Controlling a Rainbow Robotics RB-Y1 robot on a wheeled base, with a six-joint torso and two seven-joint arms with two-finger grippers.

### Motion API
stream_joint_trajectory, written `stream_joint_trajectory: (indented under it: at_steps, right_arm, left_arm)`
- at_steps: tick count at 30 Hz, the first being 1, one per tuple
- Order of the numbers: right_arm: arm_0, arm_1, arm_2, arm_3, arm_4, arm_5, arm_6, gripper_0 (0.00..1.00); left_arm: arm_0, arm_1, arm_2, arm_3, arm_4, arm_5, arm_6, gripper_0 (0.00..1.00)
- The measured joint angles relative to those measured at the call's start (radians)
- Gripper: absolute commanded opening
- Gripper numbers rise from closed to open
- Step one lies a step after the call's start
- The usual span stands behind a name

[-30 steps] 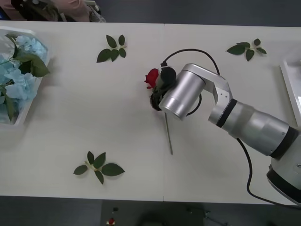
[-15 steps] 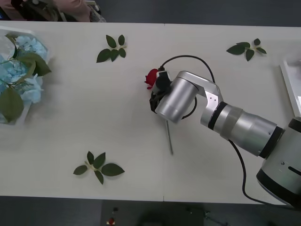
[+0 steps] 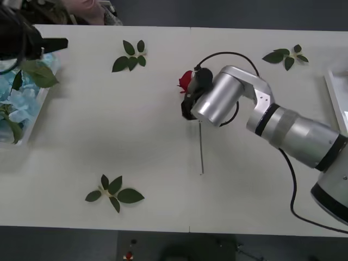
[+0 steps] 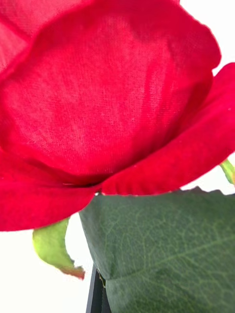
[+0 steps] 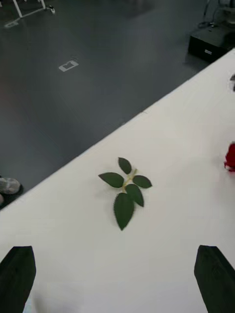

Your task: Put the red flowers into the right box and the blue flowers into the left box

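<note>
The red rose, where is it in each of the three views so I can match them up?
Front view: the red rose is mid-table, at the right gripper.
Right wrist view: the bloom looms close above a leaf.
Left wrist view: a red sliver at the edge.
Shared landmark: the white table.

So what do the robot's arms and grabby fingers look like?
The right arm is shiny silver tubes with black bands at the joints, and a black cable loops along it. The left gripper has two dark, blunt fingers.
</note>
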Motion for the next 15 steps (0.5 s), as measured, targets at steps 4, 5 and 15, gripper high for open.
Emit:
stream_joint_trajectory:
  at_steps: [4, 5, 15]
  right_arm:
    - [-0.021, -0.209, -0.05, -0.216, -0.147, 0.101, 0.002, 0.0]
    - [-0.022, -0.268, -0.07, -0.271, -0.179, 0.126, 0.009, 0.0]
    - [-0.023, -0.69, -0.251, -0.354, -0.302, 0.26, 0.43, 0.0]
  left_arm:
    - [-0.001, -0.079, -0.102, 0.021, 0.111, 0.04, 0.0, 1.0]
    - [-0.002, -0.089, -0.133, 0.021, 0.176, 0.044, 0.0, 1.0]
    - [-0.013, -0.216, -0.215, -0.031, 0.266, 0.032, -0.149, 1.0]
